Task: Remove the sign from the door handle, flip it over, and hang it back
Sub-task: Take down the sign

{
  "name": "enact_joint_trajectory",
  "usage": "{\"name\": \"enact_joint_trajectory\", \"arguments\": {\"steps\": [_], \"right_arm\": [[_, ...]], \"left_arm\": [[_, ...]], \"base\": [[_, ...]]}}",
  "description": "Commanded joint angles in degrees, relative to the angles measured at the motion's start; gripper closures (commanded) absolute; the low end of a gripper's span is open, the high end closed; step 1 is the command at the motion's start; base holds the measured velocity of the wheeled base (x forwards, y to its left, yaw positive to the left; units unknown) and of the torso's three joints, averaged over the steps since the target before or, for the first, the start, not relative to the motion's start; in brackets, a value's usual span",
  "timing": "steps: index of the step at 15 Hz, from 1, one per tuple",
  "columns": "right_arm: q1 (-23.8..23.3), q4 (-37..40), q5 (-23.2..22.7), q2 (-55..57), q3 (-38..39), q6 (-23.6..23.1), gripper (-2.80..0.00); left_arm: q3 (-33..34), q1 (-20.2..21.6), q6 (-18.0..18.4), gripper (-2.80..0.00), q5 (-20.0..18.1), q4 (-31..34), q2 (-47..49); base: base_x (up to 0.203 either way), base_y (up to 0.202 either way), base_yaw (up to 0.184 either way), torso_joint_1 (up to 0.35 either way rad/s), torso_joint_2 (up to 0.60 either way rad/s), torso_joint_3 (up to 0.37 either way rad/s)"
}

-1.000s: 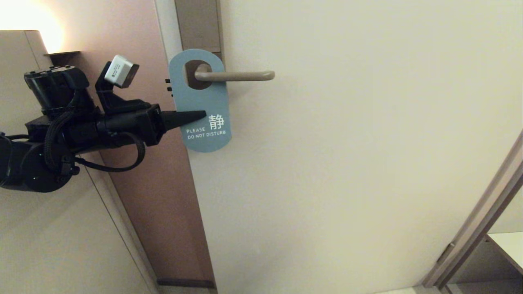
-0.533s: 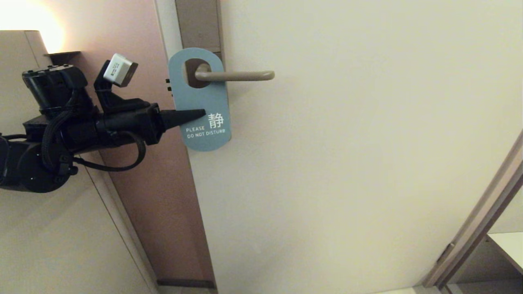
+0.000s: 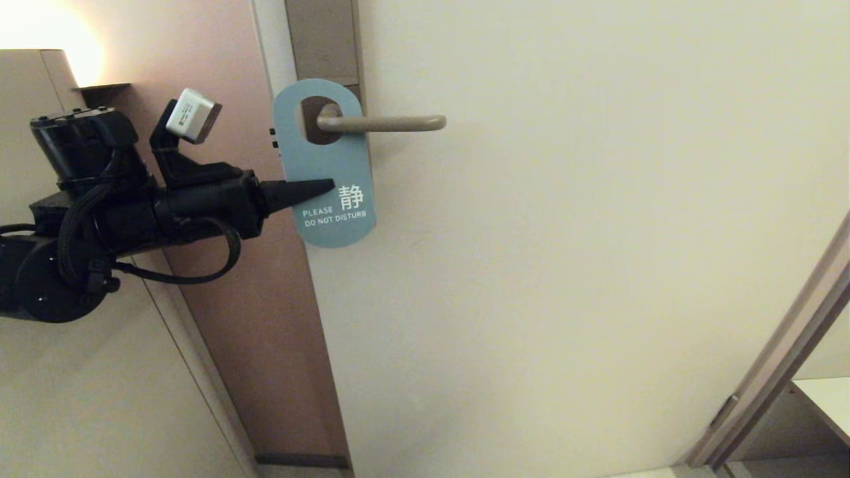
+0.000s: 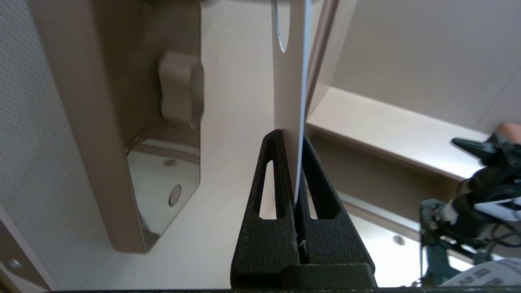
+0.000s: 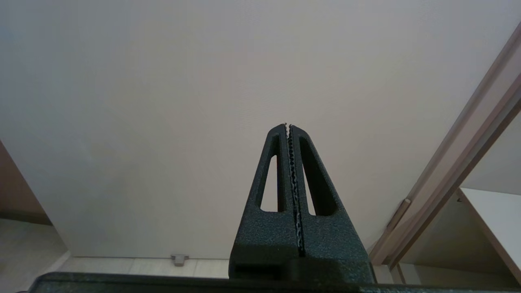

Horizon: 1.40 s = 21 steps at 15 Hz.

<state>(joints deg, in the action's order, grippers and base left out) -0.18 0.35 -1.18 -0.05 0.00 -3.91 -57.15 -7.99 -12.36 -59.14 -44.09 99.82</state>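
The blue sign (image 3: 329,166) reading "PLEASE DO NOT DISTURB" hangs by its oval hole on the beige door handle (image 3: 382,123), blue face outward. My left gripper (image 3: 330,186) reaches in from the left and is shut on the sign's left edge, just above the lettering. In the left wrist view the sign (image 4: 290,93) shows edge-on, its thin card pinched between the black fingers of the left gripper (image 4: 291,140). My right gripper (image 5: 287,126) is shut on nothing, facing the plain door low down, and does not show in the head view.
The cream door (image 3: 564,265) fills most of the view, with a brownish lock plate (image 3: 323,40) above the handle. A pinkish door edge and frame (image 3: 232,279) run down the left. A wooden frame (image 3: 777,372) slants at the lower right.
The left arm has shifted slightly to the left and down at its base. The sign rose a little and settled back; it stays on the handle in the same grip.
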Motion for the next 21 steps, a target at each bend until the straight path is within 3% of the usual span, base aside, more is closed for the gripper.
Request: {"name": "enact_joint_trajectory", "arguments": {"steps": [1,16,21], "right_arm": [[0.0,0.0,0.0,0.0,0.0,0.0,0.0],[0.0,0.0,0.0,0.0,0.0,0.0,0.0],[0.0,0.0,0.0,0.0,0.0,0.0,0.0]], "left_arm": [[1.6,-0.5,1.1,0.0,0.7,-0.3,-0.8],[2.5,-5.1,2.5,0.0,12.3,-0.3,-2.1],[2.4,-6.2,6.3,0.0,16.2,2.1,-1.8]], "base": [[0.0,0.0,0.0,0.0,0.0,0.0],[0.0,0.0,0.0,0.0,0.0,0.0],[0.0,0.0,0.0,0.0,0.0,0.0]]}}
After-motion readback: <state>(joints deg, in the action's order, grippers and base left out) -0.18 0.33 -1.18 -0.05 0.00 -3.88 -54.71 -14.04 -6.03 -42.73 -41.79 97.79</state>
